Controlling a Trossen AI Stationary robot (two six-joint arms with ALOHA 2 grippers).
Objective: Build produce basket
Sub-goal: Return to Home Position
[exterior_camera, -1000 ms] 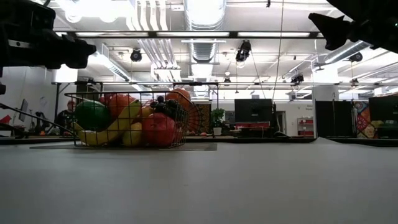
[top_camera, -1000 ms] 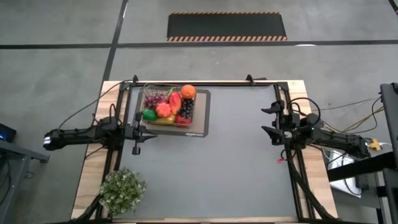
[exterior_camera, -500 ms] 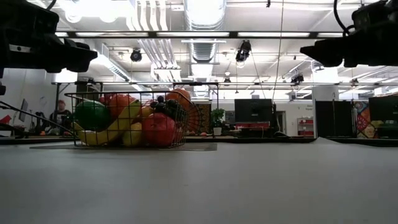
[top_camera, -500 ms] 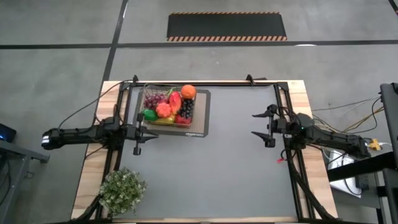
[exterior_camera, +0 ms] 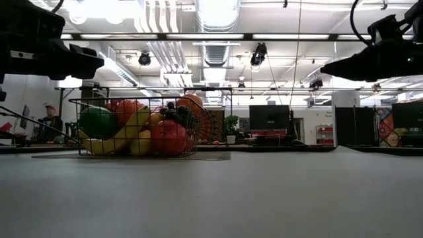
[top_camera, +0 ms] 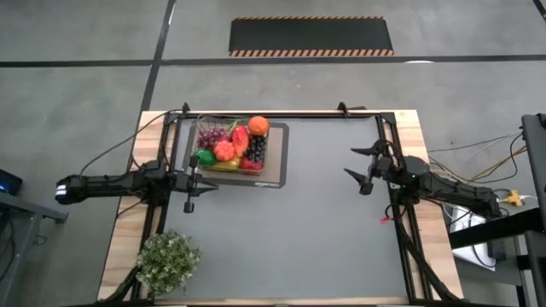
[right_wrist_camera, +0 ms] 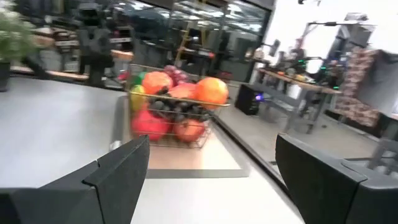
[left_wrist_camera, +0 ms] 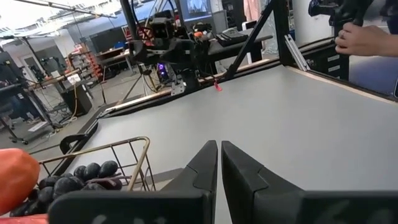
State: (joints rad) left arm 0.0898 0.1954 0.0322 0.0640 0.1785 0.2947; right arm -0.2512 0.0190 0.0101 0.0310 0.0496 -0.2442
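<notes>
Grey tabletop (top_camera: 324, 230): my right gripper (top_camera: 351, 164) wide, empty; my left gripper (left_wrist_camera: 219, 146) nearly closed, empty, near basket (left_wrist_camera: 134, 141). Risk: left swing snags its rim.

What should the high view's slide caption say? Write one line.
Basket packed with produce on its mat; left gripper shut beside it, right gripper open and empty across the table.

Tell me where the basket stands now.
In the high view the basket stands on the dark mat in the upper left of the table, just beyond the left gripper.
</notes>
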